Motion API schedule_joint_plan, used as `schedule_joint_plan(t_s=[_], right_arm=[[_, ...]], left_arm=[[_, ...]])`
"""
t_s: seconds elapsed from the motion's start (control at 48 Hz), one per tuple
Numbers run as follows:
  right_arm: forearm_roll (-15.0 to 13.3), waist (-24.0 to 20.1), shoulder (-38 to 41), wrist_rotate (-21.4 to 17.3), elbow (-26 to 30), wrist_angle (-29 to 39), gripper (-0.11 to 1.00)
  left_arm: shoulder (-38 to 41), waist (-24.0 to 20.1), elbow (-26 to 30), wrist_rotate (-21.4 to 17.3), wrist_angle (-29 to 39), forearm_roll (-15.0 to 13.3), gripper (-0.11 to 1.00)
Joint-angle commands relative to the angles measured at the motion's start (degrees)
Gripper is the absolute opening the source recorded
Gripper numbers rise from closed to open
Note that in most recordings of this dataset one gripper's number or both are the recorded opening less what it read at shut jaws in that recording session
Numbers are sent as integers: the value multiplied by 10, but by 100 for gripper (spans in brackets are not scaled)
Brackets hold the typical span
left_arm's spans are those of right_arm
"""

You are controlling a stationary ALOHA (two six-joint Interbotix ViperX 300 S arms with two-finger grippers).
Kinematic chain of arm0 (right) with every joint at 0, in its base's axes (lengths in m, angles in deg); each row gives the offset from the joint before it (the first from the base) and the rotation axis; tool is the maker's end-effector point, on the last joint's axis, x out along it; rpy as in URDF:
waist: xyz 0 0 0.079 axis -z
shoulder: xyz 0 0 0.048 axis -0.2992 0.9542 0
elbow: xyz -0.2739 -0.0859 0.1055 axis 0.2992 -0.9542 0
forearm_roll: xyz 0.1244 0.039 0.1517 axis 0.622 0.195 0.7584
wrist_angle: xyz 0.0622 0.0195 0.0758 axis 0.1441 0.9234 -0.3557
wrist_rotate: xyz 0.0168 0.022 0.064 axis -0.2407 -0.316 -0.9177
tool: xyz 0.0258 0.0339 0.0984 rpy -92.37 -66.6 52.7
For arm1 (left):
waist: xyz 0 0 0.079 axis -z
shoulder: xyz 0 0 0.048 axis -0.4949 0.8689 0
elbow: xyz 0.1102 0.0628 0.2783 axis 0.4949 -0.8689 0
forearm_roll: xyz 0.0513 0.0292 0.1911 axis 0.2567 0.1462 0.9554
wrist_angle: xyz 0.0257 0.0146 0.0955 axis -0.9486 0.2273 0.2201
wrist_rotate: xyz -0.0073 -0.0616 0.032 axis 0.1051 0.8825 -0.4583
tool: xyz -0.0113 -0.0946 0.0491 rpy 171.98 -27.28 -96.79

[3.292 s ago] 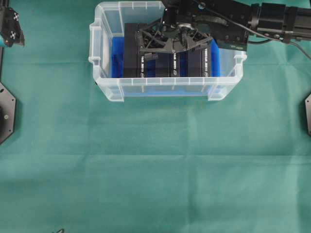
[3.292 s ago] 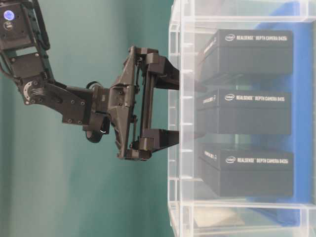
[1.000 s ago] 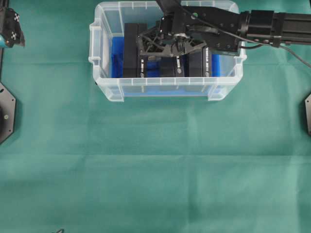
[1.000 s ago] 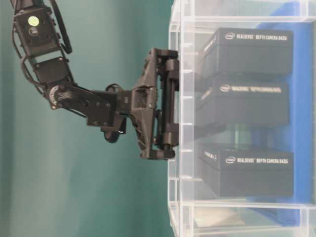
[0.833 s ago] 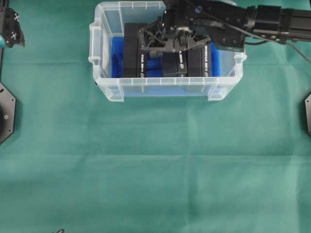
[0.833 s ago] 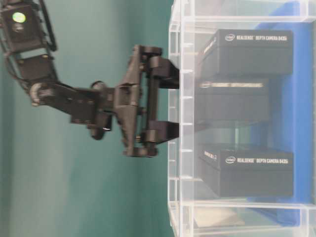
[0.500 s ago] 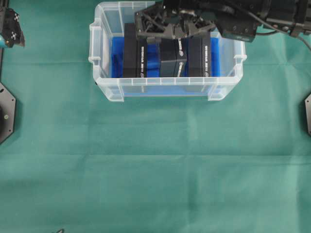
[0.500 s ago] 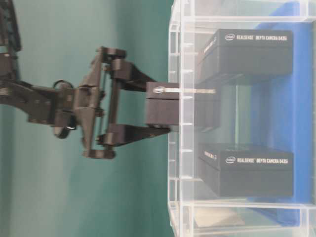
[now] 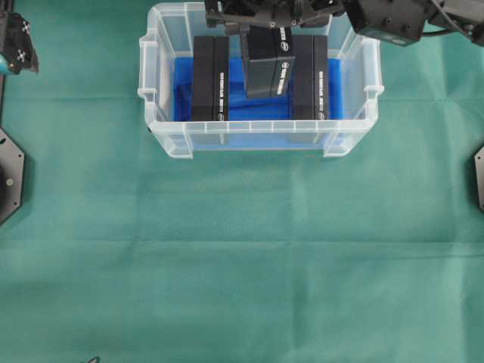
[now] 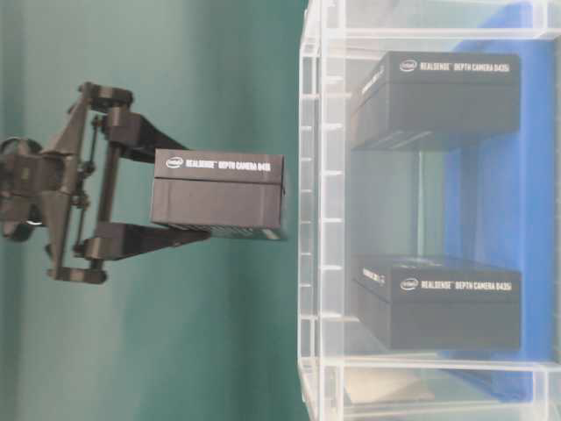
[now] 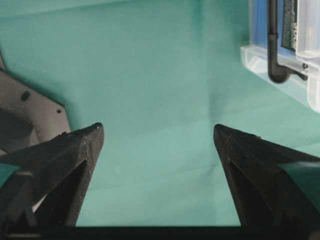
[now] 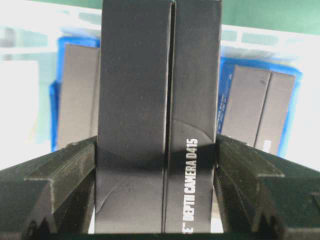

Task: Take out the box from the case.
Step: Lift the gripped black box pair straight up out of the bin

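Right gripper [image 10: 149,215] clamps the black box [image 10: 219,192] between its two fingers [image 10: 145,237], one pad flat on each long side, box sticking out past the fingertips toward the case [image 9: 162,140]. In the table-level view the box is fully outside the case rim, just clear of it, nothing between box and rim. Overhead view: box [image 9: 267,60] hangs over the middle slot of the case, blue cloth [image 9: 242,110] bare under it. Two other black boxes remain inside, left box [image 9: 209,79] to one side of the held box and right box [image 9: 310,76] to the other, both upright on edge on the cloth, well below the fingertips. In the right wrist view these two [image 12: 77,95] [image 12: 257,112] show either side of the held box [image 12: 160,115], behind the fingers, apart from them. Clear case walls ring all of it; the rim handles are beside the held box, not touching it. Left gripper [image 11: 157,135] spread wide, gripping nothing, fingers [image 11: 70,155] over bare green tablecloth [image 11: 150,75]; a case corner [image 11: 280,65] sits off past the far fingertip, well apart. In the overhead view the left gripper [image 9: 15,45] is at the frame edge, far from the case.
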Motion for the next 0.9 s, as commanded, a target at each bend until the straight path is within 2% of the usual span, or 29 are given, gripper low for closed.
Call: schedule_joint_plan(t_s=[0.0,0.875], right_arm=[[-6,-5,-29,1,27,4,68],[-19,-16,-29,1,48,35,68]], left_arm=[[0,-2,6,0,-2,3,96],[0,-2,5,1,-2,3,96]])
